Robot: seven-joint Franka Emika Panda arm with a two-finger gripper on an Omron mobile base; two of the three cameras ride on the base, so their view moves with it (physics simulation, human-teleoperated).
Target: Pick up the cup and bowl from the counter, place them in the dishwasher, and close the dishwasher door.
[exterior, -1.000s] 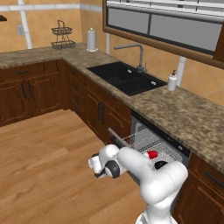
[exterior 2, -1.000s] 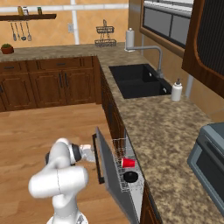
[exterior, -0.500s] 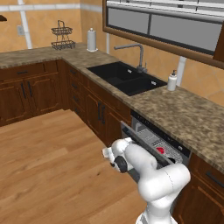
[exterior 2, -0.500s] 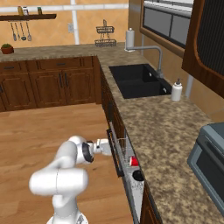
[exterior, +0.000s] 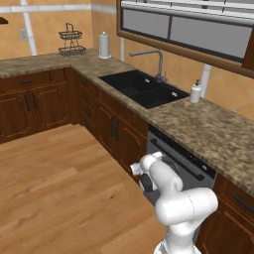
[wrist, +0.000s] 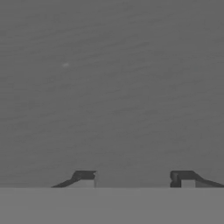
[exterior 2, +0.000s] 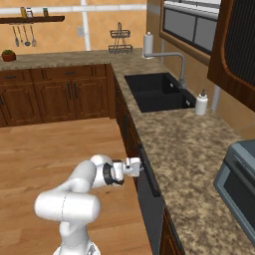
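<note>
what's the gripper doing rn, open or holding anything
Gripper: open, fingers apart, holding nothing, up against the grey dishwasher door.

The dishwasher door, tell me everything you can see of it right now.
The dishwasher door is a flat grey panel with a long black bar handle, set under the granite counter between brown cabinets. It stands upright, shut or nearly so. The end effector sits right against its grey face, fingertips apart.

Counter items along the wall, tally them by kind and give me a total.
Wire basket: 1
Paper towel roll: 1
Faucet: 1
Soap bottle: 1
Toaster oven: 1
Potted plant: 1
Total: 6
</note>
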